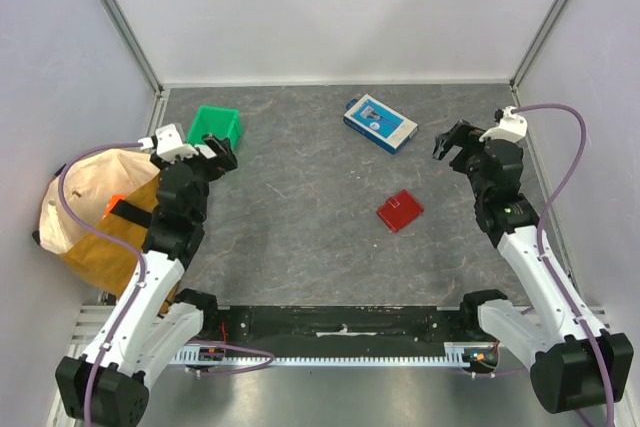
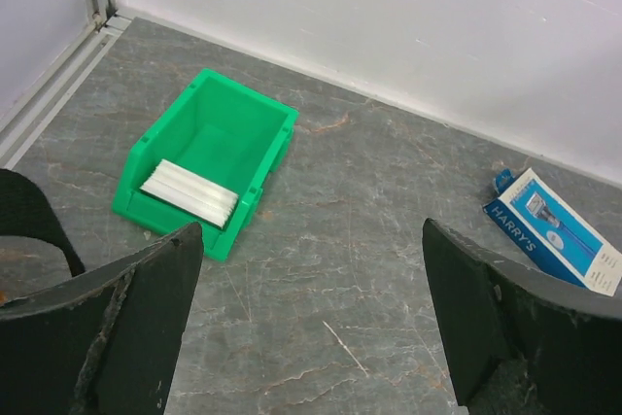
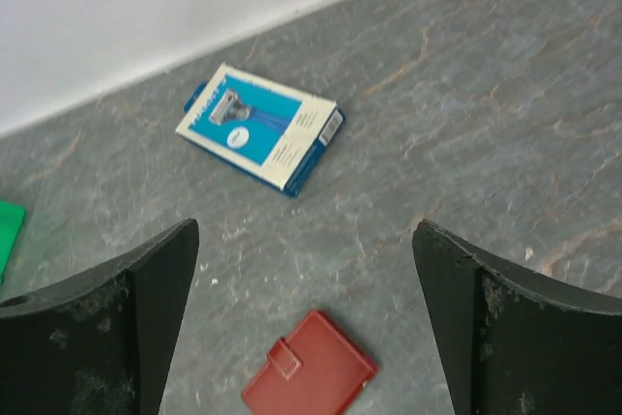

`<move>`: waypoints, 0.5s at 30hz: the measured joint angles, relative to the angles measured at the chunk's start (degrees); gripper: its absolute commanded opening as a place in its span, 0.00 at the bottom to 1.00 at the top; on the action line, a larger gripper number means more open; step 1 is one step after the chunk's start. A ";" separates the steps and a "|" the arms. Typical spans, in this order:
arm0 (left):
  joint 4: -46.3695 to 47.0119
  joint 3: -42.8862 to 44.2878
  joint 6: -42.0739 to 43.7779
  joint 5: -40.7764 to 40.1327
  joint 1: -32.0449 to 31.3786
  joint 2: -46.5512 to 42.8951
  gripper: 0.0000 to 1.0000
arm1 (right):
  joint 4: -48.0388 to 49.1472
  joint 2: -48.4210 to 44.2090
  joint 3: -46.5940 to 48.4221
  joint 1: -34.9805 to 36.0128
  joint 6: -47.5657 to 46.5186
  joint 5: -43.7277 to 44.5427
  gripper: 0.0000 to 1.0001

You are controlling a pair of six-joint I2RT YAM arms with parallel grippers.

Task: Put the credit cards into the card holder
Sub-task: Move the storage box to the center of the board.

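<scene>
Grey marbled table (image 1: 300, 227) with white walls around it makes up the workspace, and no part of the task looks started. Neither arm has anything in hand, so I judge this to be the opening reach.

The left pincer (image 1: 220, 153) hangs with its jaws spread fully wide, holding and touching nothing. Just ahead of it and slightly to its left sits a green bin (image 2: 233, 128) with a pale stack (image 2: 190, 193) lying flat inside. This may be the credit cards, though no colours or card faces show, so I cannot tell.

Further right, ahead of both pincers, a blue-and-white box (image 1: 380, 123) lies flat near the back wall. The card holder (image 1: 400, 210), red and folded shut, lies on the table at the bottom centre of the right pincer's view, well apart from the bin.

The right pincer (image 1: 455, 143) is likewise spread wide and empty, above the table.

The next move probably calls for the left arm to dip into the bin and pinch a thin card by its edge, while the right opens the holder.
</scene>
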 measured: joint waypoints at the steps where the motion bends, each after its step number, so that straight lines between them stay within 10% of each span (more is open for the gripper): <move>1: -1.16 0.52 -0.37 -0.52 0.00 -0.22 0.99 | -1.44 -0.33 0.00 0.00 0.31 -1.03 0.98; 15: -11.02 7.39 -4.28 10.69 -0.09 -2.08 0.99 | -13.88 -1.42 -0.13 -0.02 -1.46 -11.04 0.98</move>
